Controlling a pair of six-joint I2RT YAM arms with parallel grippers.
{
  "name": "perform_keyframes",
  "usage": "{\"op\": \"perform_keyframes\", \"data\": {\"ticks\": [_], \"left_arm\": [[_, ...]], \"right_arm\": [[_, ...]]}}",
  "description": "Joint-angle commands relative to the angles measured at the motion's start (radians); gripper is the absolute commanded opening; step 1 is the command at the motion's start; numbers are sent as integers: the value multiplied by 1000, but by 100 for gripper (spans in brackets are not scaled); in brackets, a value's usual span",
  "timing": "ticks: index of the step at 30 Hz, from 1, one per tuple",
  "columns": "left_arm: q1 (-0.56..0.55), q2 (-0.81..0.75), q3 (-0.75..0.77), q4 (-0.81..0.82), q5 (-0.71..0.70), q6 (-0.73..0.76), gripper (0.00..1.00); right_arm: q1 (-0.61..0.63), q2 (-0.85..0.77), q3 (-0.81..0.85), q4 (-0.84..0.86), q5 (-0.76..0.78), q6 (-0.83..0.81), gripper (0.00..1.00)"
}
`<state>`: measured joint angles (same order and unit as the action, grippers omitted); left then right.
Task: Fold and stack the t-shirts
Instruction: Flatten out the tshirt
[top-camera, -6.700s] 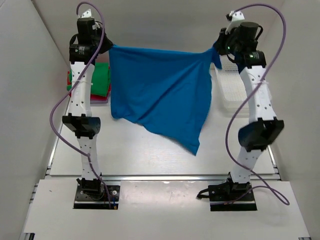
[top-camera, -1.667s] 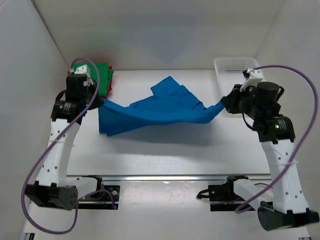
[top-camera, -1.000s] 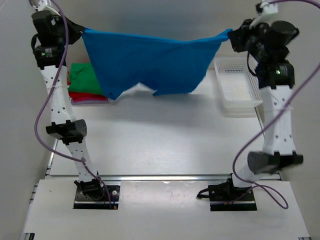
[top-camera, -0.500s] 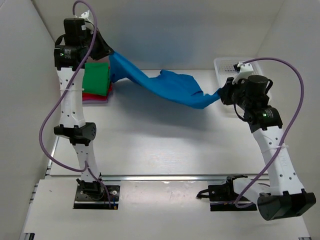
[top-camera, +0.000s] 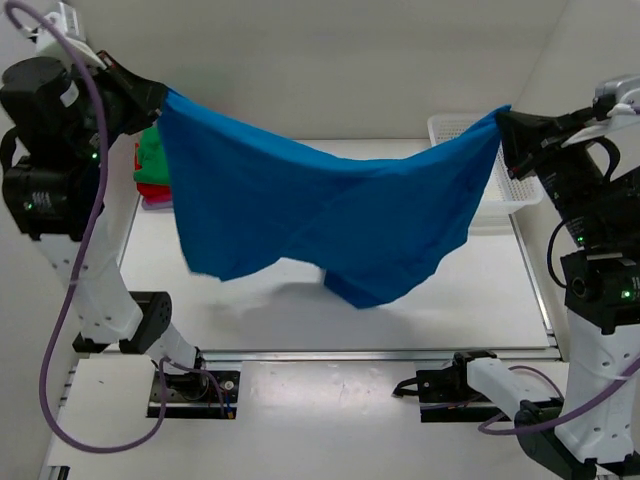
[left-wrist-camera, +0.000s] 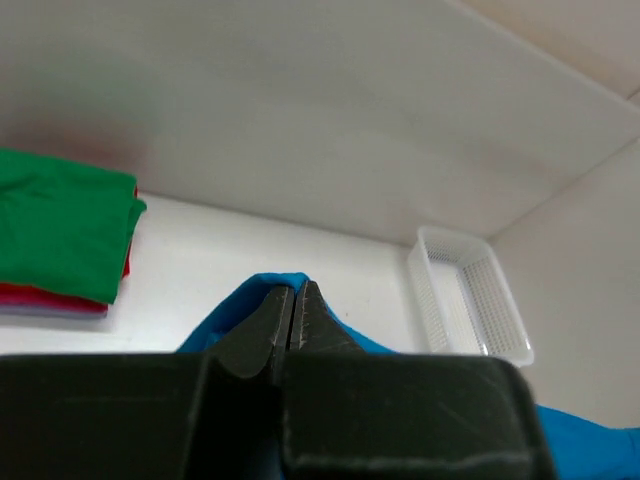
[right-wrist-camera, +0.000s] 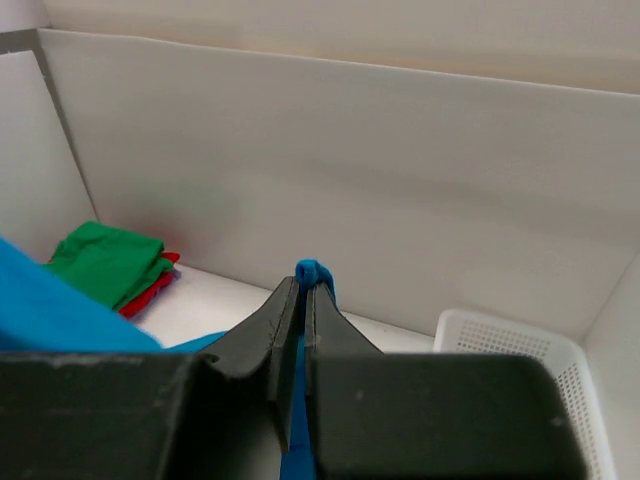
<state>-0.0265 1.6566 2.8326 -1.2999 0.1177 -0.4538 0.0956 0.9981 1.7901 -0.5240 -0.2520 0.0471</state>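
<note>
Plain white walls (top-camera: 330, 60) enclose a white table (top-camera: 480, 290) under soft, even light.

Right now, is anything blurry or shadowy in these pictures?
Top view: the blue t-shirt has a smeared lower edge and throws a soft shadow on the table beneath. Left wrist view: the left pincer has a dark, blurry near body. Right wrist view: same for the right pincer.

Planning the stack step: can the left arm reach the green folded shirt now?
Probably not: the left end effector is shut on the blue t-shirt, stretched aloft to the right end effector. The green folded shirt itself lies uncovered.
</note>
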Motion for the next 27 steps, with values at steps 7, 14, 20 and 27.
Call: {"op": "perform_keyframes", "data": {"ticks": [7,14,20,27], "left_arm": [[2,49,4,47,-30,-9,0],[-15,319,7,115,74,-22,0],[78,417,-1,458,187,-129,0],[177,293,-107,616,318,-215,0]], "right_arm": [[-68,229,216,-28,-39,-15,0],[-59,428,281,4,-15,-38,0],[-73,682,627,14,-20,-99,0],[-246,544,503,110,-145,4,0]]}}
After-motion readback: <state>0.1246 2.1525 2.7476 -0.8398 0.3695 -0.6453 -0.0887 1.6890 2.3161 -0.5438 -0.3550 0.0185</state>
